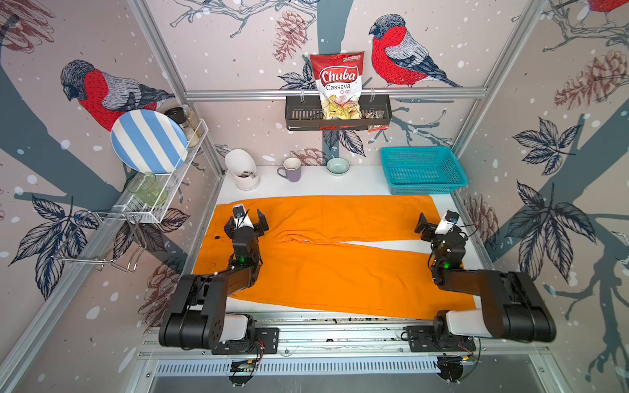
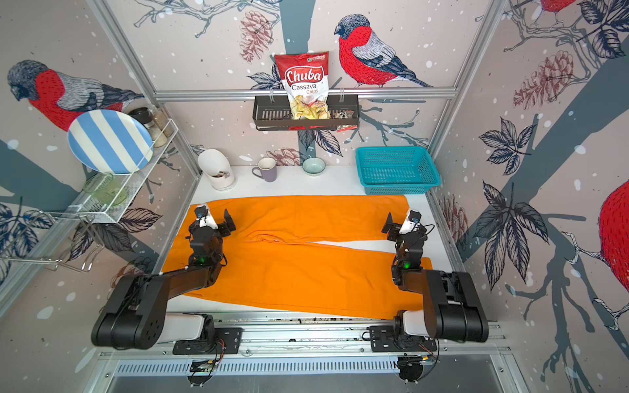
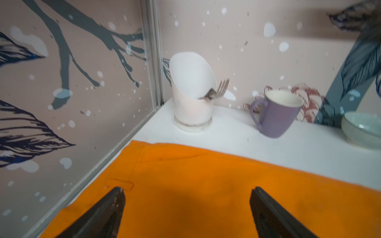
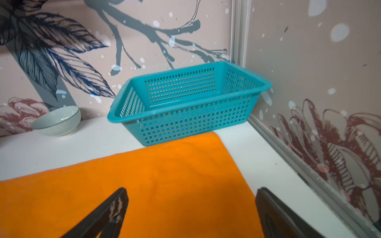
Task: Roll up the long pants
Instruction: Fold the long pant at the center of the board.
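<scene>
You have the pants [image 1: 323,258] spread flat over most of the table [image 1: 306,183]. The waist lies at the left edge and both legs run toward the right edge, with a thin wedge of bare surface between them on the right side. The near leg reaches the front edge close to the front right corner. Your left gripper [image 1: 245,220] hangs over the waist end, jaws spread wide with nothing between them. In the left wrist view both fingers [image 3: 107,212] show over orange cloth; contact cannot be told. Your right gripper [image 1: 436,222] is over the far leg's hem by the right edge, also wide apart and empty. In the right wrist view one finger [image 4: 109,210] is over cloth and the other is over bare table past the hem. Along the far edge stand a white cutlery holder [image 1: 243,170] in the far left corner, a purple mug [image 1: 291,170], a pale bowl [image 1: 338,166] and a teal basket [image 1: 422,185] in the far right corner, just beside the hem.
</scene>
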Motion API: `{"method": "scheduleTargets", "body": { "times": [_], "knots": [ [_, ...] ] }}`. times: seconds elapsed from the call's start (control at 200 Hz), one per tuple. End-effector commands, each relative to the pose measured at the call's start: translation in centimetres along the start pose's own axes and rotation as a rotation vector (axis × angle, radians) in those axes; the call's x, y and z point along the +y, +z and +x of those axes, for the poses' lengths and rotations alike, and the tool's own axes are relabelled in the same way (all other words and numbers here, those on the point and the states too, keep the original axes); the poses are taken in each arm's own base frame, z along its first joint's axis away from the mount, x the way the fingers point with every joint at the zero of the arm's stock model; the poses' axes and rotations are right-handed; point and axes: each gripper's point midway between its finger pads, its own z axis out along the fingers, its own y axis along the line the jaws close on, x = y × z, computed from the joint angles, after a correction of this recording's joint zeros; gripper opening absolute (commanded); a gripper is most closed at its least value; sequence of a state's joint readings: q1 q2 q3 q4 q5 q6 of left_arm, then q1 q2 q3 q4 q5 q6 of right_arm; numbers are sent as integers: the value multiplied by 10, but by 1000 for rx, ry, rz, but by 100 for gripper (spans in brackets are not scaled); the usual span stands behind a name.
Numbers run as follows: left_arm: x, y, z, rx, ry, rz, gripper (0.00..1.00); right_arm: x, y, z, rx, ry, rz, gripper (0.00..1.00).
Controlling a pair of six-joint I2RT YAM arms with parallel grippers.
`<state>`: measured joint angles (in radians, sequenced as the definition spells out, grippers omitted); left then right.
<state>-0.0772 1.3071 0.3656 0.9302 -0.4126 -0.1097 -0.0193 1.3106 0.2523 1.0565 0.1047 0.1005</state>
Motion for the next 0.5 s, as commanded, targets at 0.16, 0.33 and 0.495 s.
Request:
{"method": "scheduleTargets", "body": {
  "times": [0.16,0.33,0.495],
  "knots": [
    [29,-33,-1,144,-300,-167,97,-8,-6,-22,221,281,110,100],
    [24,-53,-9,245,-449,-142,97,6,-27,-17,429,405,101,100],
    [4,-66,3,414,-529,-67,96,-6,-64,0,583,475,221,100]
  ]
}}
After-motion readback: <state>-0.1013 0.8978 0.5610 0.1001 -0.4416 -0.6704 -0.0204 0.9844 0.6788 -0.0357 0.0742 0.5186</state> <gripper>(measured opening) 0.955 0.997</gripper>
